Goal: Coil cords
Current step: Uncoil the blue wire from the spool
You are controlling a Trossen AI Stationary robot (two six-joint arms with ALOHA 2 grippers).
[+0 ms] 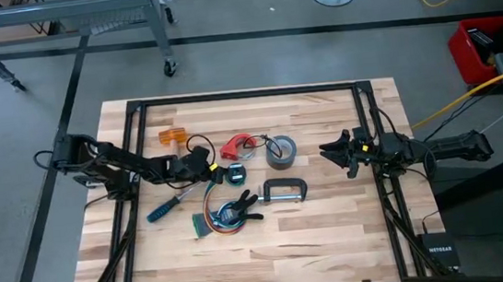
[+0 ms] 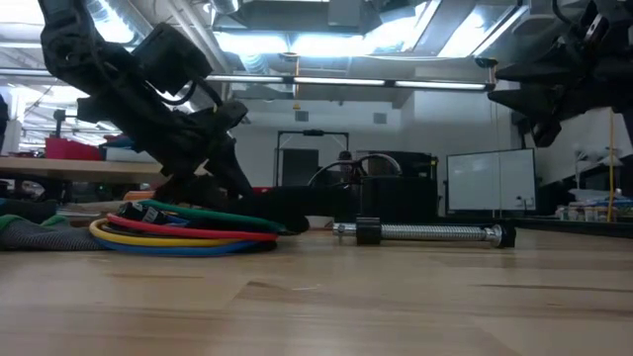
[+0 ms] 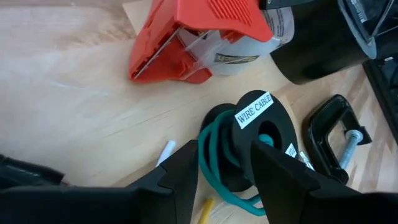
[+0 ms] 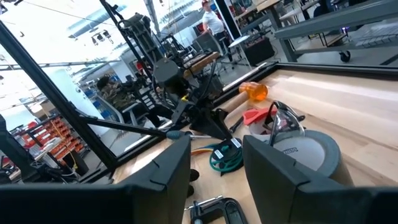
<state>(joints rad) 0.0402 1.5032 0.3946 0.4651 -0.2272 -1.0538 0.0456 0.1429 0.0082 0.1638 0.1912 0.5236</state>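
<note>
- Wooden plank table (image 1: pixel 335 235): lots of bare room along the edges, clutter sits mid-left.
- Left gripper (image 3: pixel 224 171) spread around a black spool of teal wire (image 3: pixel 252 134); looped multicoloured cord bundle (image 1: pixel 222 218) nearby.
- Red plastic piece (image 1: pixel 235 146), grey tape roll (image 1: pixel 280 152), black C-clamp (image 1: pixel 284 191) crowd in.
- Right gripper (image 1: pixel 331 149) spread, hovering clear by the tape.

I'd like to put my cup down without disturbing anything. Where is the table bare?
The front strip of the table, below the clamp, is bare, and so is the patch between the tape roll and the right end effector. The middle-left, around the cords and screwdriver, is crowded.

A white label reading "WIRE CABLE" sits on the black spool (image 3: pixel 261 134).
</note>
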